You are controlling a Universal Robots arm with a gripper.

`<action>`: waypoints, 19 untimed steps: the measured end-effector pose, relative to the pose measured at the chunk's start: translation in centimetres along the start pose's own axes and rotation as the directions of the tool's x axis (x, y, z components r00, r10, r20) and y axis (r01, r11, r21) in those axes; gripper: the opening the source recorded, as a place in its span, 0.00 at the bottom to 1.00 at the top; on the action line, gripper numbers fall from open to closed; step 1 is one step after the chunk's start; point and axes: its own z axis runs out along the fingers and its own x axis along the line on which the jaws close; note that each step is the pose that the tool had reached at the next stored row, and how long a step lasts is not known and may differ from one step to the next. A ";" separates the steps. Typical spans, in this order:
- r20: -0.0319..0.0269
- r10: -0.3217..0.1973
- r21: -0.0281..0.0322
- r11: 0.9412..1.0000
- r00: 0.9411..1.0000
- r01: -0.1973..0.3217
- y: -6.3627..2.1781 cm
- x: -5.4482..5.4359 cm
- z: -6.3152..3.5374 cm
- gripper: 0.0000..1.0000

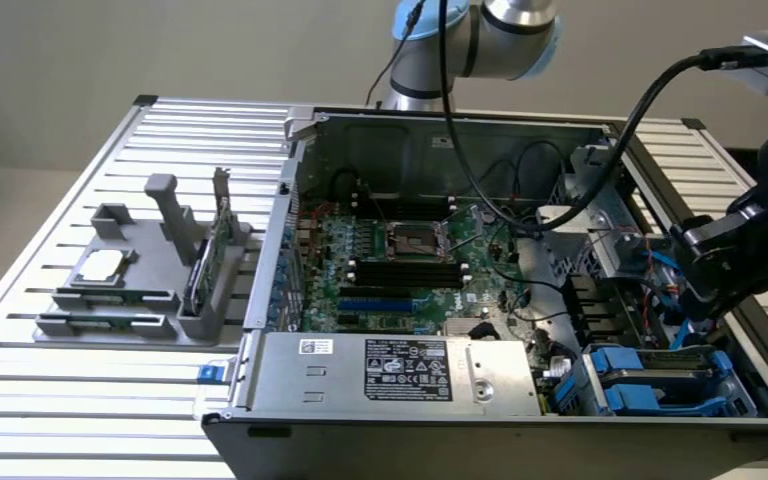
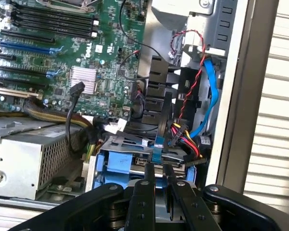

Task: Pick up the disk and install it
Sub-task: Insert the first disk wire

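Observation:
The disk (image 2: 116, 162) is a silver-grey slab with blue plastic rails, lying in the drive bay at the front corner of the open computer case, on the exterior view's right. My black gripper (image 2: 159, 169) is directly over it. Its two fingers stand close together, and the disk's grey edge shows in the narrow gap between them. In the exterior view the gripper (image 1: 704, 305) hangs just above the blue-railed disk (image 1: 658, 372), inside the case wall. The fingers are not yet in contact with the disk.
A bundle of red, yellow and blue cables (image 2: 192, 125) crowds the bay beside the fingers. The power supply (image 1: 398, 372) fills the case front. The motherboard (image 1: 398, 260) lies behind it. A grey fixture (image 1: 131, 290) on the slatted table holds a CPU chip (image 1: 101, 266) and a green card (image 1: 211, 260).

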 end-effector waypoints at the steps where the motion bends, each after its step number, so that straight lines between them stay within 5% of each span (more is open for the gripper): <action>1: 0.001 0.016 0.000 1.000 1.000 -0.016 0.00 0.0 0.00 0.22; 10: 0.006 0.160 0.003 0.987 0.987 -0.160 0.00 0.0 0.00 0.22; 19: 0.012 0.302 0.006 0.953 0.953 -0.302 0.00 0.0 0.02 0.22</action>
